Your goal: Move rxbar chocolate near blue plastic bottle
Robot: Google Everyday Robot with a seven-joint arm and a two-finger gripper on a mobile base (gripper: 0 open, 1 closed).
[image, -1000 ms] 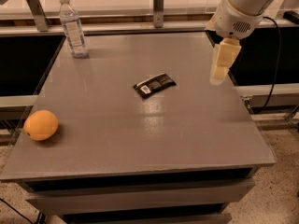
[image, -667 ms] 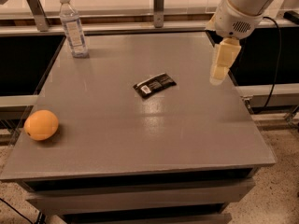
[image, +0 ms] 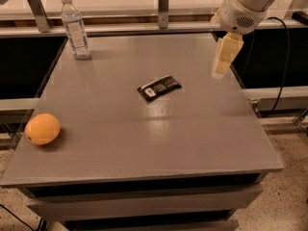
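While the flat rxbar chocolate (image: 159, 88) lies apart from the slim blue plastic bottle (image: 75, 30), the gripper (image: 219, 71) hovers rightward, state unclear

Only the gripper (image: 219, 72) has moved: it now hangs a little more to the left and slightly higher in the view than before, above the table's (image: 144, 148) right side.
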